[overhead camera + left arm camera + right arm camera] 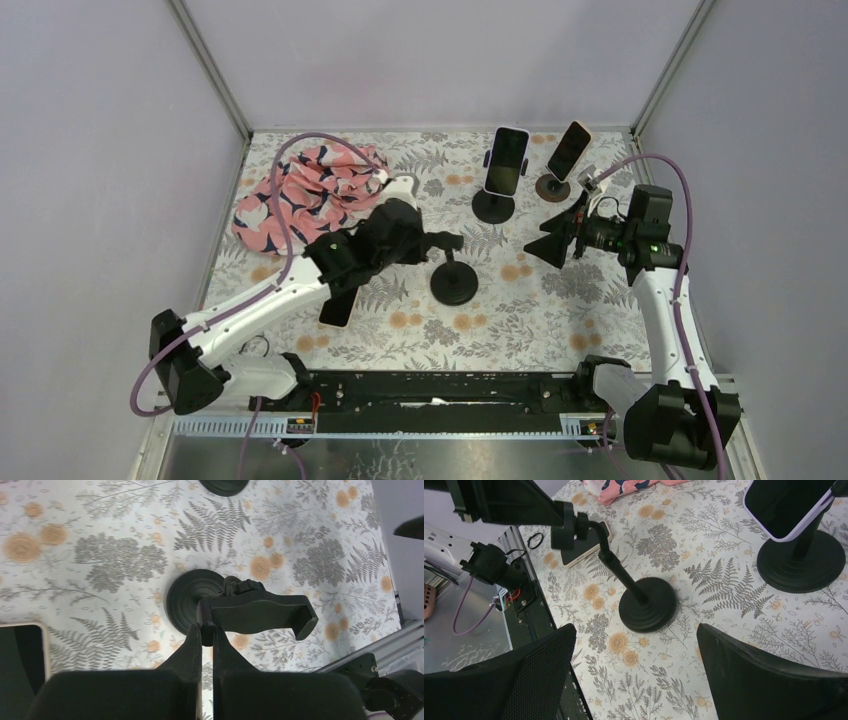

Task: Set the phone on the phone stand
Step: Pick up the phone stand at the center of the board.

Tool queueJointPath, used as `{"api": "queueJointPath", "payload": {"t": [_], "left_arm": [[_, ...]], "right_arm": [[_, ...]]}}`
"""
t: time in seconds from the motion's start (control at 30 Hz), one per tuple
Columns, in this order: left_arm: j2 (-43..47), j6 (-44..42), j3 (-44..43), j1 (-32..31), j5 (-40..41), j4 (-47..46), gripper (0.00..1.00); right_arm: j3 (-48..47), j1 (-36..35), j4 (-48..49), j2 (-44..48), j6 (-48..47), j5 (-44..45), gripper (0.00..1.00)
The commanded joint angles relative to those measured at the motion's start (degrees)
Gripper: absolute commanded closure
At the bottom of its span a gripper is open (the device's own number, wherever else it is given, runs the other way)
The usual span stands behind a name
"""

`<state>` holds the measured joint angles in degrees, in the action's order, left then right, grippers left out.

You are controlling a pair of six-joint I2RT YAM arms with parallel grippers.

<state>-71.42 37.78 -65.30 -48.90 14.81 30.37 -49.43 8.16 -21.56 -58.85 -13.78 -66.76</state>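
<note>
The empty black phone stand [453,284] stands mid-table, its round base also in the left wrist view [191,600] and the right wrist view [647,604]. My left gripper [443,241] is shut on one end of the stand's cradle [260,615], the fingers [194,645] pinching it from the side. A phone [337,308] lies flat on the cloth near the left arm, partly under it; its corner shows at the left wrist view's edge [20,665]. My right gripper [545,238] hovers open and empty to the right of the stand [635,635].
Two more stands at the back each hold a phone, one [507,160] centre-back, one [569,150] to its right. A pink patterned cloth [310,185] lies at the back left. The nearer occupied stand's base [801,560] is close to my right gripper.
</note>
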Motion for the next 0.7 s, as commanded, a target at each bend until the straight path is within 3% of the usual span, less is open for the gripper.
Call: {"api": "queueJointPath", "payload": {"t": [0.0,0.4,0.67], "left_arm": [[-2.6,4.3,-5.2,-5.8,9.0,-8.1,1.00],[-11.7,14.8,-12.9,-16.5,21.7,-4.3,1.00],[-15.7,16.9,-16.2,-18.3,24.1,-0.4,1.00]], "right_arm": [[-3.1,-0.1,-2.3,1.5,-2.8,-2.4,0.00],[-9.8,-6.9,-14.8,2.6,-6.0,10.4,0.00],[-8.6,-7.9,-14.3,3.4,-5.0,10.8,0.00]]}}
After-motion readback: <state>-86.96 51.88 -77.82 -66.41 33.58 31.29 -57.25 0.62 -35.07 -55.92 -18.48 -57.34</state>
